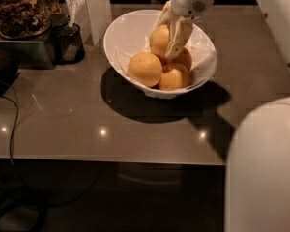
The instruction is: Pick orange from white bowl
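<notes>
Back of the white bowl (120,32) is where the orange (158,41) sits, propped against three other fruits: two big ones (145,69) in front and a smaller, redder one (185,58) to its right. The gripper (166,40) comes down from the far edge, closed on the orange, one pale finger (177,36) across its right side. Crinkled wrap (206,62) lines the bowl, which stands on the brown table (87,112) near the middle of the far edge. A dark mesh cup (70,42) stands toward the far left corner. The robot's white body (263,168) fills the near right corner.
</notes>
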`<state>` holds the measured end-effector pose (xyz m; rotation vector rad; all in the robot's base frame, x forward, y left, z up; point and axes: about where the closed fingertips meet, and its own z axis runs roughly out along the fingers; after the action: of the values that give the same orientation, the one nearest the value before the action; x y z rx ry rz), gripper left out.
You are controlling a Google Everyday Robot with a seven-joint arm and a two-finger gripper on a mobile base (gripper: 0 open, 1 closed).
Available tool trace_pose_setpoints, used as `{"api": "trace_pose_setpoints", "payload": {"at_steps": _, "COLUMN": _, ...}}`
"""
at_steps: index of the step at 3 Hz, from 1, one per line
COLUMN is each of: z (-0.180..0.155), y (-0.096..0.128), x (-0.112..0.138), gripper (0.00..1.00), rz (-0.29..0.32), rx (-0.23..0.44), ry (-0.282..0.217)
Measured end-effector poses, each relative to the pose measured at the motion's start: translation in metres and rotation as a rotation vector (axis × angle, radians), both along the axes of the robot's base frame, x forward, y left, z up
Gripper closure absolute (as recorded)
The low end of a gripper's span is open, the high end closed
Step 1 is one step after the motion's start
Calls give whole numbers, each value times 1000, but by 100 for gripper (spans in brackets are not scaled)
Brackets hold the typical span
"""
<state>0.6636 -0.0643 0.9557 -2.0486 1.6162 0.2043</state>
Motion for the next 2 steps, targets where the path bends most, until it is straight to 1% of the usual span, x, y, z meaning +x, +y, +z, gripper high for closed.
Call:
{"api": "trace_pose_setpoints", "payload": {"at_steps": 1, "z": 59, "y": -10, "x": -45, "gripper": 100, "rz": 12, "rx": 93, "ry": -185}}
{"api": "trace_pose_setpoints", "payload": {"at_steps": 2, "z": 130, "y": 22, "x": -126, "gripper": 100, "rz": 103, "rx": 224, "ry": -374}}
